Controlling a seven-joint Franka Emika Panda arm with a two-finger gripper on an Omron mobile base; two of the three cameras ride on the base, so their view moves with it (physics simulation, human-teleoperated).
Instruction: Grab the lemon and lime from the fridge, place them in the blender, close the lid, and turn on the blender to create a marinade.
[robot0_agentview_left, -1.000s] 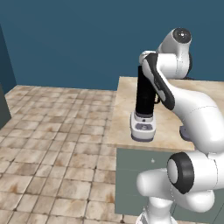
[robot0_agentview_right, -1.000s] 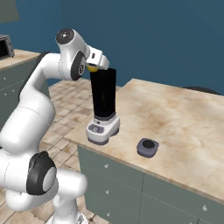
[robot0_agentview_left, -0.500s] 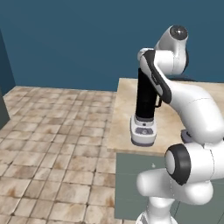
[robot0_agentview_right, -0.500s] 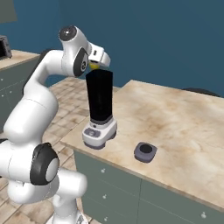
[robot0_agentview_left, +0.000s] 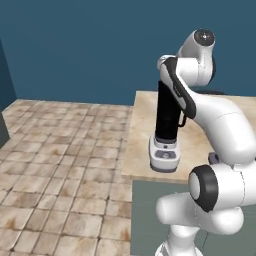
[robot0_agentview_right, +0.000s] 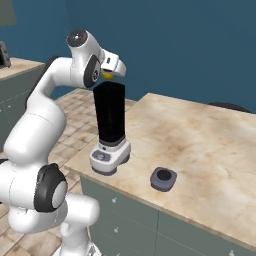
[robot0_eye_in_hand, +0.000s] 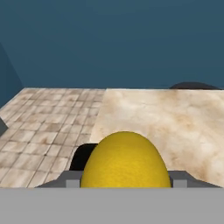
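In the left base view, a beige stone counter (robot0_agentview_left: 140, 145) stands on grey-green cabinets, before a dark blue wall (robot0_agentview_left: 80, 50) and a floor of brownish tiles (robot0_agentview_left: 60, 170). The blender (robot0_agentview_left: 166, 131) stands near the counter's left edge, at about 3 o'clock from the picture's centre: a tall black jar on a squat pale base with a small panel in front. The arm partly covers it.

In the right base view, the same blender stands near the counter's front edge, at 9 o'clock from centre. The lid (robot0_agentview_right: 164, 179), a dark grey rounded square with a black centre, lies flat on the counter at 4 o'clock of the blender, apart from it. The gripper (robot0_agentview_right: 107, 75) is just above the open jar top, its jaws closed on the lemon (robot0_agentview_right: 107, 75), which shows as a small yellow spot.

In the hand view, the lemon is a smooth yellow oval at 6 o'clock, between the fingers. The jar's dark mouth shows just behind it, and the counter stretches toward 2 o'clock.
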